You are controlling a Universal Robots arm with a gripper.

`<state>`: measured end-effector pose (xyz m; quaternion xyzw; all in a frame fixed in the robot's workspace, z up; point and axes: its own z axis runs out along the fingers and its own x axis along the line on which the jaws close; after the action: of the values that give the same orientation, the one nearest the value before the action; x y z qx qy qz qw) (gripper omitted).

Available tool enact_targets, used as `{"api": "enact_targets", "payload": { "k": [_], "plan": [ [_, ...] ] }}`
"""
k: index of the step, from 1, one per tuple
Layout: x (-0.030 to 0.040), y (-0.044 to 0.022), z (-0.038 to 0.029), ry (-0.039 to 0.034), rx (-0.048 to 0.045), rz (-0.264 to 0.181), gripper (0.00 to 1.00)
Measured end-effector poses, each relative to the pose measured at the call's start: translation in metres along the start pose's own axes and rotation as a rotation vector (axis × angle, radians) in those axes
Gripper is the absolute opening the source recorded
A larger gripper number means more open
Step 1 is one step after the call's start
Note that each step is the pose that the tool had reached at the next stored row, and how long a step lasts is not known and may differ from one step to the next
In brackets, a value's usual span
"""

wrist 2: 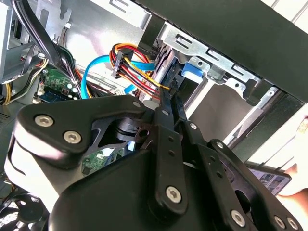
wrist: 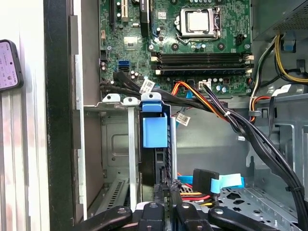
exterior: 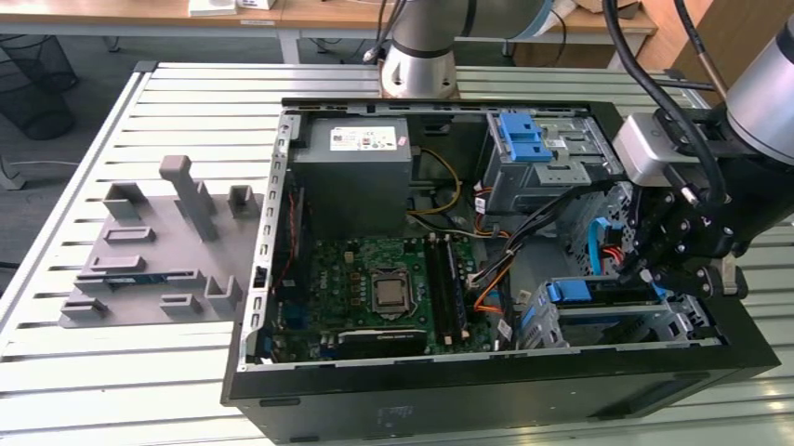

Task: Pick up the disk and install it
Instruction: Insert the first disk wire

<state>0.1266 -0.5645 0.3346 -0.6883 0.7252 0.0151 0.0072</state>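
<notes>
The disk stands on edge in the metal drive cage [exterior: 676, 321] at the front corner of the open computer case, on the exterior view's right. Its blue handle tab [exterior: 571, 292] points toward the motherboard. In the first wrist view the tab [wrist: 155, 130] sits at the cage mouth and the disk's dark edge [wrist: 162, 161] runs back to my gripper [wrist: 162, 195]. My gripper [exterior: 652, 274] hangs over the cage with its thin black fingers [wrist 2: 166, 108] drawn together on the disk's edge [wrist 2: 168, 79], at the end away from the blue tab [wrist 2: 192, 70].
Orange, red and blue cables [wrist: 202, 98] run close past the cage. The motherboard [exterior: 385, 283], the grey power supply [exterior: 360, 163] and an upper bay with a blue carrier [exterior: 522, 139] fill the case. A grey fixture plate [exterior: 155, 246] lies outside it. A phone [wrist: 7, 65] is held in a hand beside the case.
</notes>
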Motion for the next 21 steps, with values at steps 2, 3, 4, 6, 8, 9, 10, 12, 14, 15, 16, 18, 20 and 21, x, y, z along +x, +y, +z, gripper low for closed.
{"api": "enact_targets", "payload": {
  "k": [2,3,4,6,8,9,10,12,14,15,16,18,20,21],
  "plan": [
    [0.0000,0.0000,0.0000,0.0000,-0.0006,0.000,0.16],
    [0.0000,0.0000,0.0000,0.0000,-0.0007,0.000,0.16],
    [0.0001,0.0000,0.0001,0.0001,-0.0008,0.000,0.16],
    [0.0001,0.0000,0.0003,0.0001,-0.0009,0.000,0.16],
    [0.0001,0.0000,0.0004,-0.0001,-0.0010,0.000,0.16],
    [0.0001,0.0000,0.0002,-0.0003,-0.0015,0.000,0.16],
    [0.0001,0.0001,-0.0005,-0.0004,-0.0023,0.000,0.16],
    [0.0000,0.0001,-0.0028,-0.0002,-0.0028,0.001,0.16],
    [-0.0001,0.0000,-0.0031,-0.0004,-0.0032,0.000,0.16],
    [-0.0001,-0.0002,-0.0031,-0.0005,-0.0032,0.000,0.16],
    [-0.0001,-0.0004,-0.0031,-0.0003,-0.0032,0.000,0.16],
    [0.0000,-0.0009,-0.0027,-0.0002,-0.0032,0.000,0.16],
    [0.0000,-0.0011,-0.0021,-0.0006,-0.0033,0.000,0.16],
    [0.0000,-0.0012,-0.0017,-0.0006,-0.0033,0.001,0.16]
  ]
}}
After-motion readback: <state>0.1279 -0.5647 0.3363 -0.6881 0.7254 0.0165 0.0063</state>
